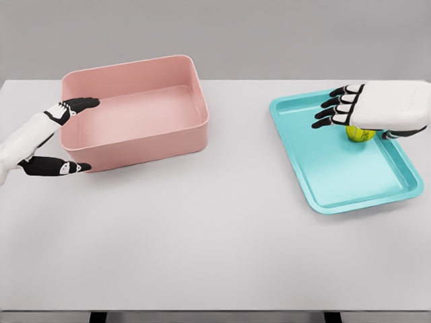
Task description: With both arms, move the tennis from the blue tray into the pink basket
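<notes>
No readable txt, labels or nos. anywhere in view.

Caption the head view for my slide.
Right hand hovers open over tennis ball in blue tray; left hand flanks pink basket.

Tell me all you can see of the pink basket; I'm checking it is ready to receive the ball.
The pink basket is a rectangular, open-topped bin with rounded corners and smooth, plastic-looking walls. It stands upright on the white table, at the left, turned slightly askew, and looks empty inside. The left robot hand brackets its left end, fingers at the rim, thumb by the base.
</notes>
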`<state>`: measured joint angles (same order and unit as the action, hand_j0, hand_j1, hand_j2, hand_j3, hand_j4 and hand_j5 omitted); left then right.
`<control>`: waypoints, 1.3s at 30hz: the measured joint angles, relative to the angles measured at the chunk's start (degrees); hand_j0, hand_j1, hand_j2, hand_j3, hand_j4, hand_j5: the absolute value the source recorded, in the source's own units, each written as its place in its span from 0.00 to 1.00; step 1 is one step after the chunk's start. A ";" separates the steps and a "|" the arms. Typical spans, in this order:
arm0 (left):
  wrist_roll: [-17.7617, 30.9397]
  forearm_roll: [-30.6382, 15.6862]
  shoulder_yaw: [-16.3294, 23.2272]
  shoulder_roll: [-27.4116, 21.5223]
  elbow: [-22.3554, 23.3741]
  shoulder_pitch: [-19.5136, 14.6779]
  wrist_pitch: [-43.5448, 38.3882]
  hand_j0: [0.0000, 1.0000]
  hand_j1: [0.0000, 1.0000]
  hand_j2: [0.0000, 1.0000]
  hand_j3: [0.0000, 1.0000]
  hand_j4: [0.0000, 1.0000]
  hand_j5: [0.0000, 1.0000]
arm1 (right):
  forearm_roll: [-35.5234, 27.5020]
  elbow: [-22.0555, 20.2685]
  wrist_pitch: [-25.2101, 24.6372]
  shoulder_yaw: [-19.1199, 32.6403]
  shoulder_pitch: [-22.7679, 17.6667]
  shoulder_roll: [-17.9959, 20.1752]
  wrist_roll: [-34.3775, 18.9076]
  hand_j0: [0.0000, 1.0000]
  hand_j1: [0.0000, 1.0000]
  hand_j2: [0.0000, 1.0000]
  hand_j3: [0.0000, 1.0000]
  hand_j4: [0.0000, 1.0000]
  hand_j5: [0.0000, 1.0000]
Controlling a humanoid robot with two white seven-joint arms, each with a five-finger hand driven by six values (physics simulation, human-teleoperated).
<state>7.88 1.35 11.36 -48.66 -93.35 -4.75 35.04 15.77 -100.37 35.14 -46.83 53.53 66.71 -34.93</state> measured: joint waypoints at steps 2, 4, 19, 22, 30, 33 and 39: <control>-0.01 -0.03 0.00 0.02 0.00 0.00 0.00 1.00 1.00 1.00 1.00 1.00 1.00 | -0.13 0.00 0.00 0.01 -0.27 -0.11 -0.05 1.00 1.00 1.00 1.00 1.00 1.00; -0.01 -0.05 0.00 0.03 0.01 0.00 0.00 1.00 1.00 1.00 1.00 1.00 1.00 | -0.32 -0.01 0.01 -0.15 -0.70 0.01 -0.07 1.00 1.00 1.00 1.00 1.00 1.00; -0.29 -14.38 0.71 -5.64 -2.22 5.45 0.00 1.00 1.00 1.00 1.00 1.00 1.00 | -31.04 16.79 -19.63 -0.85 -2.29 0.44 -0.09 1.00 1.00 1.00 1.00 1.00 1.00; -0.29 -19.65 2.45 -8.56 -2.41 8.00 0.00 1.00 1.00 1.00 1.00 1.00 1.00 | -27.46 19.83 -21.03 -2.32 -1.85 -2.71 -0.09 1.00 1.00 1.00 1.00 1.00 1.00; -0.36 -25.48 7.46 -14.42 -3.61 12.04 0.00 1.00 1.00 1.00 1.00 1.00 1.00 | -21.04 28.35 -21.35 -4.61 -0.70 -10.33 -0.09 1.00 1.00 1.00 1.00 1.00 1.00; -0.42 -25.83 8.00 -14.71 -4.21 13.62 0.00 1.00 1.00 1.00 1.00 1.00 1.00 | -18.88 31.21 -21.20 -5.02 -0.61 -12.72 -0.09 1.00 1.00 1.00 1.00 1.00 1.00; -0.47 -26.75 9.72 -14.82 -4.65 13.89 -0.01 1.00 1.00 1.00 1.00 1.00 1.00 | -15.98 34.71 -21.08 -5.30 -0.26 -15.76 -0.09 1.00 1.00 1.00 1.00 1.00 1.00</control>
<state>7.40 -25.40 21.08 -63.48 -98.00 9.14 35.03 -0.21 -65.66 14.05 -52.13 53.26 50.95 -35.02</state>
